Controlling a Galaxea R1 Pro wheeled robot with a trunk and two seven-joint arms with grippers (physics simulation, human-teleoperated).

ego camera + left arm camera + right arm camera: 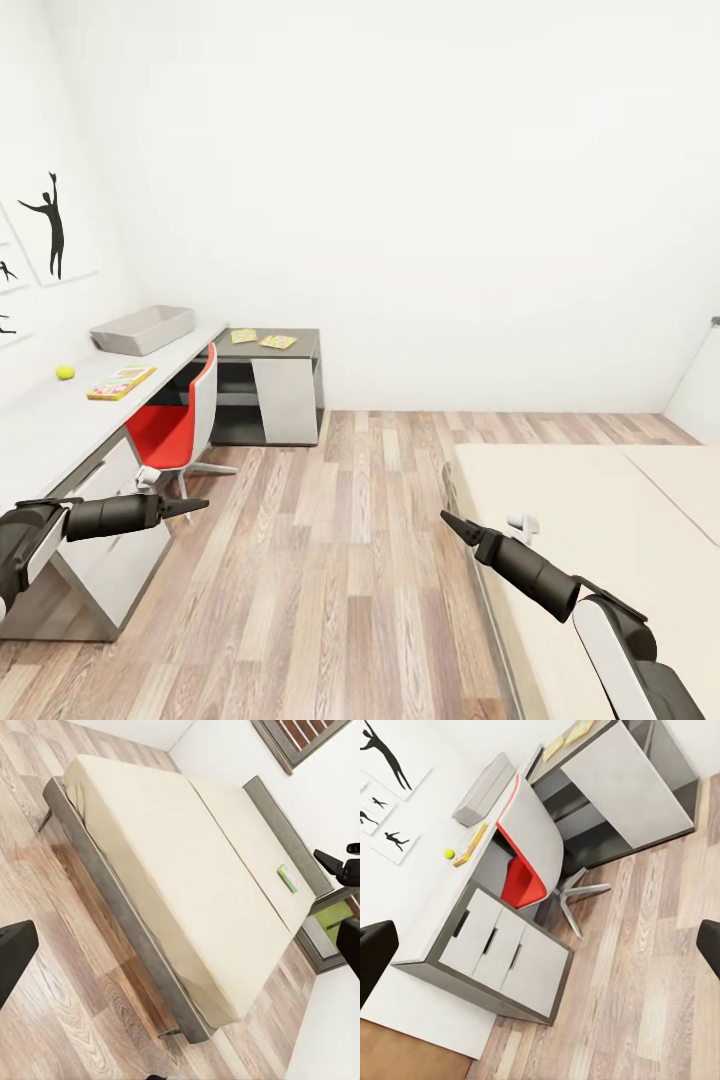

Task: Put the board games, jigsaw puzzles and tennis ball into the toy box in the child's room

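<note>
Beige bed (180,877) bears a green-edged board game (286,879) near the headboard | table (50,420): toy box (143,329), puzzles (262,339), another game (121,382), tennis ball (65,372) | step — approach, nothing collected | left gripper (195,505) and right gripper (450,523) open, empty | print unreadable

Red-seated swivel chair (178,425) tucked at desk, silhouette wall prints (52,228), drawer unit (502,954)

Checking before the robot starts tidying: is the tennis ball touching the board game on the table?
Apart. In the head view, bare tabletop shows between the tennis ball and the board game; the right wrist view agrees.
</note>
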